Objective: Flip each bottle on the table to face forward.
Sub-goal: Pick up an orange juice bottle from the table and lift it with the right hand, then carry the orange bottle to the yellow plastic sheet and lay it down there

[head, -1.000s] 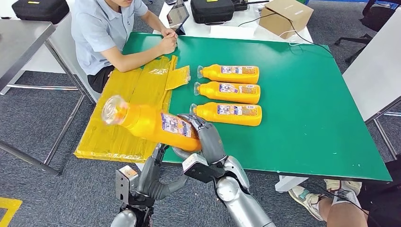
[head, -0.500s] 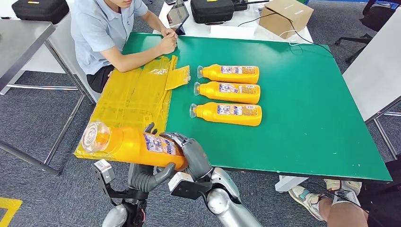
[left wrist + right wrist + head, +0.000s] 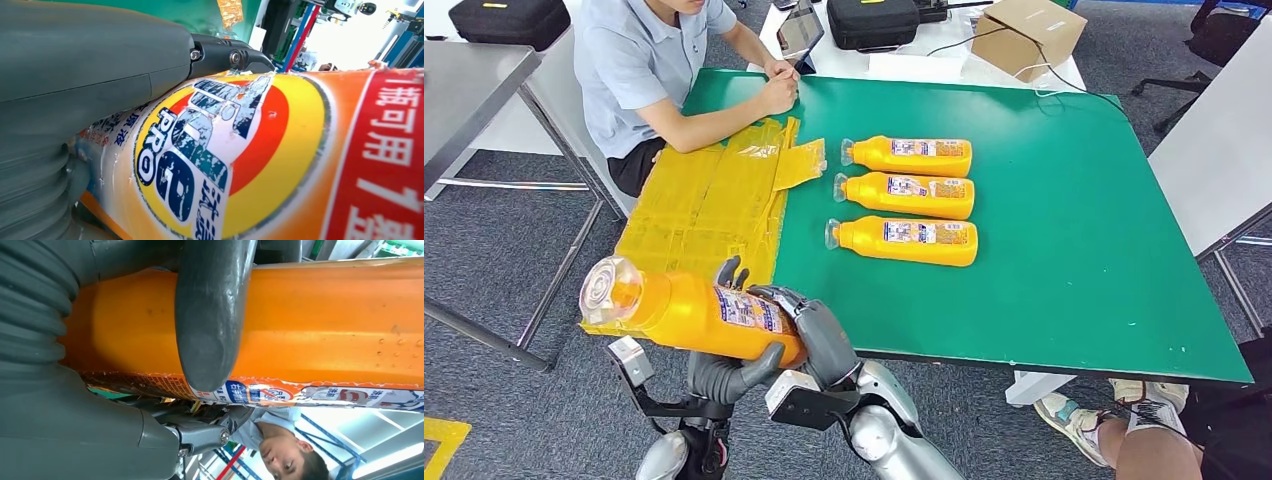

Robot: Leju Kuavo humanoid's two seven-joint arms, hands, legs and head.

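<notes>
— Holding position off the near-left corner of the green table (image 3: pixel 1064 250): one orange bottle (image 3: pixel 699 312) is carried on its side between both hands, its clear cap (image 3: pixel 611 290) toward the robot's left, over the edge of the yellow plastic sheet (image 3: pixel 709 210).

— State of the hands?

— Right hand (image 3: pixel 816 335) wraps the base end, dark fingers curled over the top of the bottle; the right wrist view shows the thick grey thumb (image 3: pixel 212 310) pressed across the orange body. Left hand (image 3: pixel 729 372) cups the bottle from beneath, fingers spread open; the left wrist view shows the printed label (image 3: pixel 240 155) right against the hand's grey cover.

— Remaining bottles?

— Three orange bottles lie on the table in a row, parallel, caps toward the yellow sheet: far bottle (image 3: pixel 911 156), middle bottle (image 3: pixel 909 195), near bottle (image 3: pixel 907 241). Each shows a label on its upper face.

— Surroundings?

— A seated person (image 3: pixel 649 75) in a light blue shirt rests forearms on the far-left table corner. A cardboard box (image 3: pixel 1028 36) and a black case (image 3: pixel 872 22) stand beyond the table.
</notes>
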